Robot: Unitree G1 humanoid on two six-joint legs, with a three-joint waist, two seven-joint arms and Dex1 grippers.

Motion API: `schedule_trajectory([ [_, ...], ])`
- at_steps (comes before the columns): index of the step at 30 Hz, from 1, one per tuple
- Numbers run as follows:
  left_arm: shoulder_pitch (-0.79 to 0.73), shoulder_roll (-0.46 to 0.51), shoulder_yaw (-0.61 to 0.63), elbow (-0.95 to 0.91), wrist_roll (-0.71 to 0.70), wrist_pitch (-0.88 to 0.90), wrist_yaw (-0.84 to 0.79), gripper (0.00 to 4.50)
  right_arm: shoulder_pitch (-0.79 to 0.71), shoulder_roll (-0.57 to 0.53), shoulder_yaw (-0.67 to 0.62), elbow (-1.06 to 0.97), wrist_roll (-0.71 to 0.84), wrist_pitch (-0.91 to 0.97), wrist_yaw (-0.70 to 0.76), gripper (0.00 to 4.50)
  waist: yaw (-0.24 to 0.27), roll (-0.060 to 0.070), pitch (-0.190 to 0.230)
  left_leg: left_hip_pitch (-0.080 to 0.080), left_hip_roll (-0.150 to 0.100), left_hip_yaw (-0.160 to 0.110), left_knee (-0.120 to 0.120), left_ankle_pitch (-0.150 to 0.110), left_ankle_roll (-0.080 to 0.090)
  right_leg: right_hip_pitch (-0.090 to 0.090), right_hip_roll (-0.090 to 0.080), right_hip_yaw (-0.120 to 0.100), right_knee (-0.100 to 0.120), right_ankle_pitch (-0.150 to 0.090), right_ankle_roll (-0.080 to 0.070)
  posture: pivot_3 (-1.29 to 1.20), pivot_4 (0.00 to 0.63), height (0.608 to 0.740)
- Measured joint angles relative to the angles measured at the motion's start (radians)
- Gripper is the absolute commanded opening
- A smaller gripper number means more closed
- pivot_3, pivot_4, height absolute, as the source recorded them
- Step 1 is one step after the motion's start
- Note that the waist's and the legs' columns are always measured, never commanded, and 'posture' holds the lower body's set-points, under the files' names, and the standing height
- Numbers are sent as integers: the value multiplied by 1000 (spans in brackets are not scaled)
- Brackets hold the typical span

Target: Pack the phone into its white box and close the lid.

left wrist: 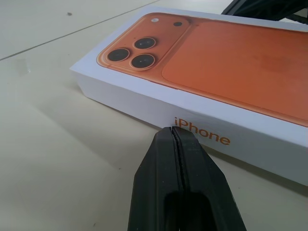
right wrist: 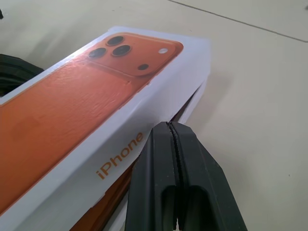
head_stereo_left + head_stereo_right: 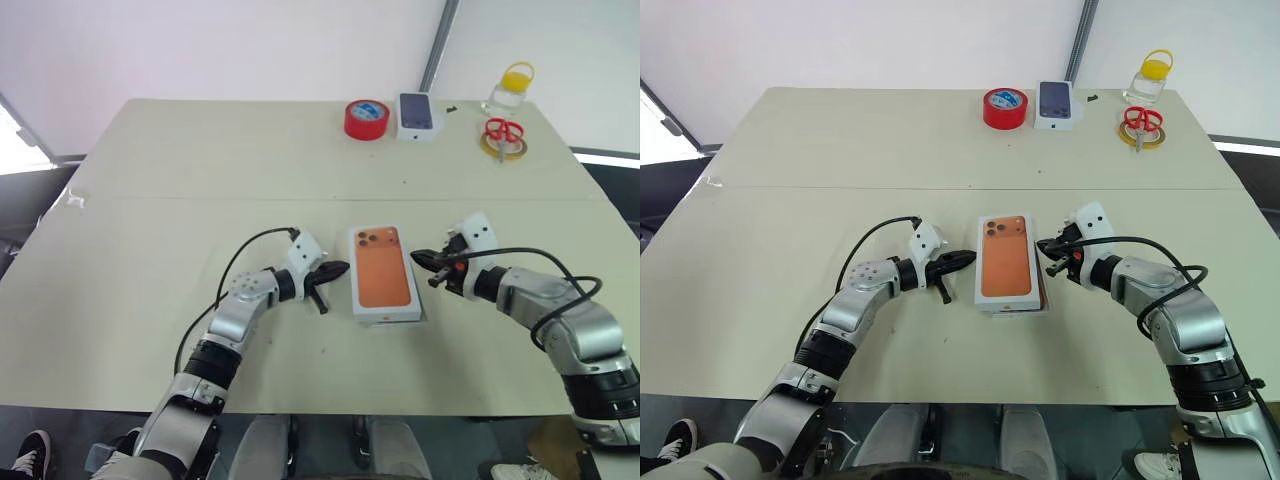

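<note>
From the head camera, I see the white rectangular cardboard lid printed with an orange phone [image 3: 384, 273] mid-tabletop [image 3: 150, 220], between my closed, empty left claw [image 3: 331, 271] and right claw [image 3: 428, 262]. Right wrist camera: the lid sits skewed over the tray; pushing sideways risks jamming it.

The lid [image 3: 385, 274] sits over the white box [image 2: 190, 103] mid-table, flanked tightly: the left gripper [image 3: 333, 270], fingers pressed together, points at its left side, and the right gripper [image 3: 424, 259], likewise closed, is just beside its right side, so both flanks are blocked. Above the lid and along its near and far ends the way lies open. The table [image 3: 150, 200] is bare left and near. Far right stand a red tape roll [image 3: 366, 119], a small white box [image 3: 419, 116], scissors [image 3: 505, 132] and a jar [image 3: 510, 90].
</note>
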Motion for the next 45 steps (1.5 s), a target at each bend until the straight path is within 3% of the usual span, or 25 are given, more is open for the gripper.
schedule_trajectory([
  [23,51,23,-48,-109,-3,47,-26,0,111,-29,-50,-57,-36,1,95,36,-1,0,0,0,0,0,0,0,0,0,0,0,0,0,0,0,150,740],
  [36,80,92,-26,-181,-34,62,-67,0,133,-91,-76,-20,-103,-56,170,36,-2,0,0,1,0,0,0,0,0,0,0,0,1,0,-1,0,150,740],
  [42,-113,-10,71,-130,-116,91,-12,0,15,-13,-201,0,12,-38,175,36,4,-1,0,0,0,0,2,0,0,1,0,0,0,0,0,0,150,740],
  [45,-226,-86,62,-6,-95,66,29,0,22,15,-219,-56,121,21,213,36,13,-1,0,1,-1,0,1,0,0,2,0,0,0,1,2,0,150,740],
])
